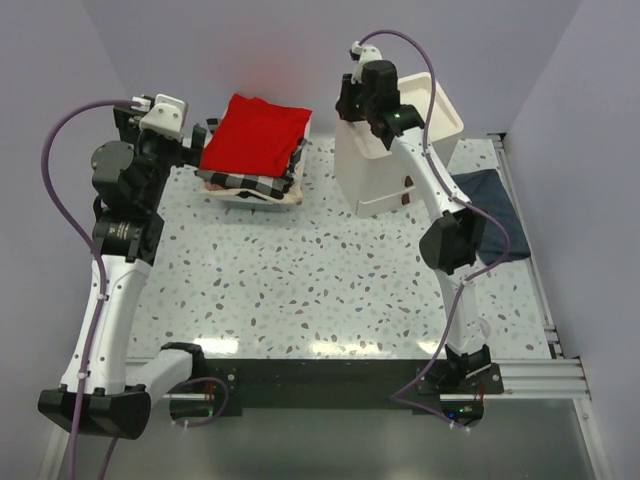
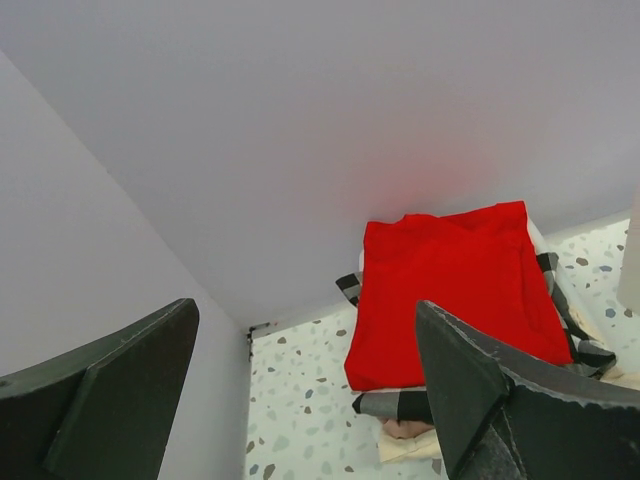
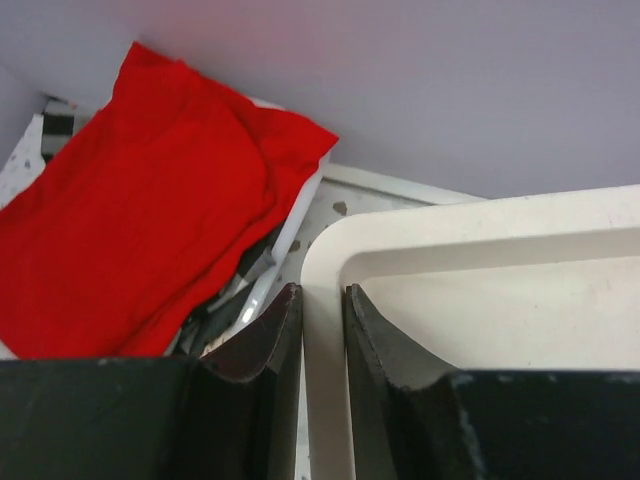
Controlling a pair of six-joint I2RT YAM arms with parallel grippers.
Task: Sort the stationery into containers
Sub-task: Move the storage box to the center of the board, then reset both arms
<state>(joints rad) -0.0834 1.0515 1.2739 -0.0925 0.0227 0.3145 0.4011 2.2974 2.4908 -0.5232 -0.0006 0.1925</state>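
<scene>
My right jaws pinch the thin rim of the white drawer unit (image 3: 450,228), left jaws gape empty; I judge a pull may slip or topple it.

Right claw (image 3: 321,296) clamped on white container (image 3: 326,252) rim, red cloth (image 3: 150,230) left

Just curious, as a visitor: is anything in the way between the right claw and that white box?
Nothing visible does. The right gripper straddles the rim of the white box and is closed on it.
</scene>
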